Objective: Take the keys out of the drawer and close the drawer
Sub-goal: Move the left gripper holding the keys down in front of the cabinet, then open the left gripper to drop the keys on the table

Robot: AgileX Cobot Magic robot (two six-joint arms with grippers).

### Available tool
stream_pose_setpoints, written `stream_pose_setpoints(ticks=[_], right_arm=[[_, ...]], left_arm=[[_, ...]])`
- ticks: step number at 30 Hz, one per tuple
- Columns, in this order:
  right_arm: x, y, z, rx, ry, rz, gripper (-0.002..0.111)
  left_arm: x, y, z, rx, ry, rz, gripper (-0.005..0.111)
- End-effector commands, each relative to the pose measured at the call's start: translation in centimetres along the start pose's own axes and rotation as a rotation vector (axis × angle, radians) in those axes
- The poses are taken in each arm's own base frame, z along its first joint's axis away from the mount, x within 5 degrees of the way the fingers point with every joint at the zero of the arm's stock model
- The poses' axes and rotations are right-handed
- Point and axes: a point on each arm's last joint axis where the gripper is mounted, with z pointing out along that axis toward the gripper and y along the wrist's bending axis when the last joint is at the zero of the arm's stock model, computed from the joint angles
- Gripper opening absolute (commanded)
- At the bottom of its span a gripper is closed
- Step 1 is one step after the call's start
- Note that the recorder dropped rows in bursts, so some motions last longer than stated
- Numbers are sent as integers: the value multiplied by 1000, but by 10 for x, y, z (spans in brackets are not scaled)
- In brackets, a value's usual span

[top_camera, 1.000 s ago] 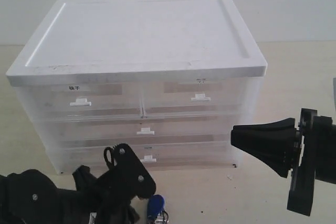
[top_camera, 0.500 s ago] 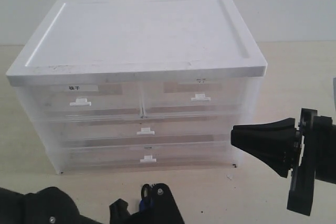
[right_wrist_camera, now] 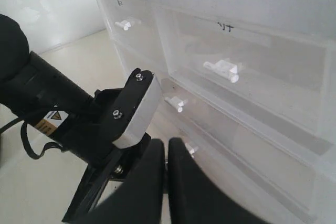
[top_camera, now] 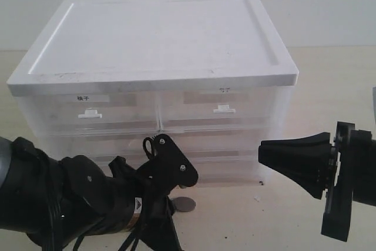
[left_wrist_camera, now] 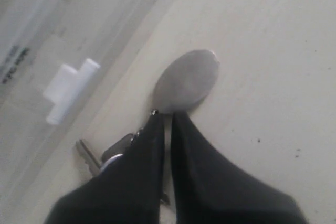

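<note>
Across the pale beige counter (top_camera: 335,80) stands a white translucent plastic drawer cabinet (top_camera: 158,33) with a flat white lid. Every drawer front we can see sits flush. The black left arm (top_camera: 59,198) reaches in low across the cabinet's lower drawers and hides their middle from the exterior view. The right gripper (right_wrist_camera: 166,144) hangs off to the cabinet's right, clear of it, with its black fingers pressed almost together on nothing. The left gripper (left_wrist_camera: 164,115) is pressed together too, its tips down at the counter just in front of the lowest drawer's white handle (left_wrist_camera: 68,90). It appears to pinch the small bunch of silver metal keys (left_wrist_camera: 88,156) at the ring, though the fingers hide the exact hold. The bunch lies outside the cabinet on the counter, and its oval grey metal tag (left_wrist_camera: 187,81) lies flat just past the fingertips. A white label (top_camera: 84,97) on the upper left drawer carries two dark characters, and handwriting (top_camera: 224,90) marks the upper right one; both are too small for us to read. A yellow warning sticker (top_camera: 136,204) sits on the left arm.
</note>
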Motion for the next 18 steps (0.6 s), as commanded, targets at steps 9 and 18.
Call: stream_pose_setpoints(ticks=[9,18], right_arm=[[-2,2,-1,-10,-8,-8,0],[-4,-1,-1,17,-31,6,0]], left_arm=[[7,-13,-1,50,22,71,4],[-10,-49,-83,40,-267,153,4]])
